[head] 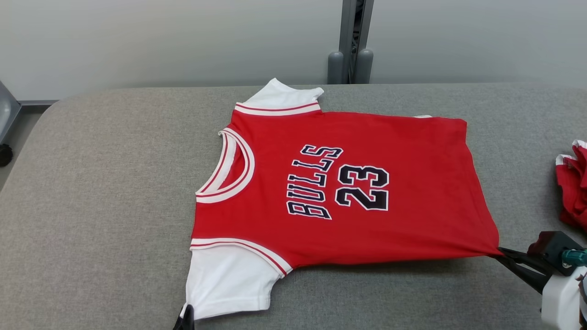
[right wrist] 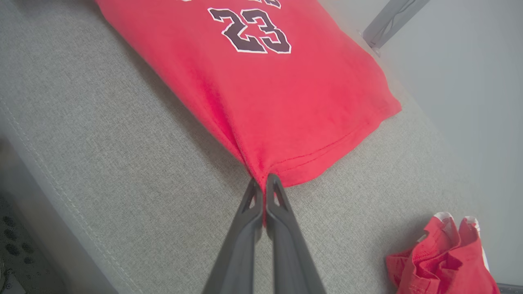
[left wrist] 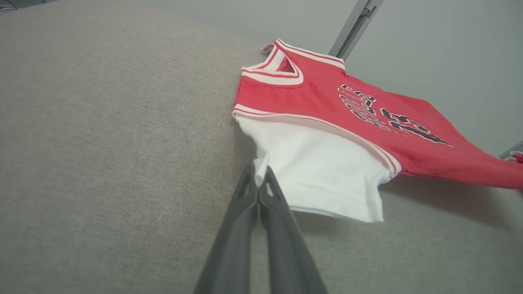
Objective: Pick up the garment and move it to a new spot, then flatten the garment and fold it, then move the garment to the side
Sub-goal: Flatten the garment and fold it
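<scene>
The garment (head: 330, 192) is a red jersey with white sleeves and "BULLS 23" in dark letters, spread flat on the grey table (head: 101, 206) with its collar to the left. My left gripper (head: 185, 317) is shut on the corner of the near white sleeve (left wrist: 322, 171), pinched at its tips (left wrist: 258, 174). At the lower right my right gripper (head: 502, 252) is shut on the near corner of the red hem (right wrist: 294, 167), which is drawn to a point between the tips (right wrist: 261, 183).
A crumpled red and white cloth (head: 573, 183) lies at the table's right edge, also in the right wrist view (right wrist: 441, 261). A grey metal post (head: 352, 41) stands behind the table against the pale wall. The table's left third is bare fabric.
</scene>
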{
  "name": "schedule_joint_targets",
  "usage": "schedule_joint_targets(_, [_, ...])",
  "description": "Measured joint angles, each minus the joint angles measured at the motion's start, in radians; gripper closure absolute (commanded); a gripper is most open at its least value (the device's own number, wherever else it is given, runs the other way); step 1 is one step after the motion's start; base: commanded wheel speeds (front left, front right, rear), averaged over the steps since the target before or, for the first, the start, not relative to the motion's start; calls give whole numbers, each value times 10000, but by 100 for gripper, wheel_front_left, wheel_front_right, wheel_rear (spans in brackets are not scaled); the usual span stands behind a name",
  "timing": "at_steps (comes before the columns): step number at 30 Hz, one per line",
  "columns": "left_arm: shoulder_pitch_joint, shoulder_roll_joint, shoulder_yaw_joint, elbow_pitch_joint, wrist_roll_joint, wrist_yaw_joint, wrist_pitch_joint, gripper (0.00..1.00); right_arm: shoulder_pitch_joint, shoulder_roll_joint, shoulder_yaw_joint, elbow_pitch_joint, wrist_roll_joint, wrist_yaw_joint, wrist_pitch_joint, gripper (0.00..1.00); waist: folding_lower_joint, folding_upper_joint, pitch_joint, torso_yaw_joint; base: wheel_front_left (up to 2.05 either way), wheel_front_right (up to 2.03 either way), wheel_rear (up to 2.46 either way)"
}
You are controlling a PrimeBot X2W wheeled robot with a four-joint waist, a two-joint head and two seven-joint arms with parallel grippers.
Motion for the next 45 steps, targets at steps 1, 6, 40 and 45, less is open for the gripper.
schedule_joint_targets(1, [18, 0, 36, 17, 2, -56, 0, 100, 98, 2, -107, -13, 0, 0, 23, 100, 0, 0, -11, 7, 0, 0, 0])
schedule_joint_targets(6, [-265, 6, 353, 17, -33, -251, 0, 100, 447, 343, -447, -61, -25, 0, 65, 100, 0, 0, -33, 26, 0, 0, 0])
schedule_joint_targets(40, [-5210, 2, -12, 838, -1898, 842, 0, 100, -2742, 1315, 539, 2169, 2433, 0, 88, 100, 0, 0, 1846, -181, 0, 0, 0])
schedule_joint_targets(45, [-5852, 2, -86, 1409, -1879, 903, 0, 100, -3296, 1476, 924, 2537, 2715, 0, -25, 100, 0, 0, 2198, -221, 0, 0, 0])
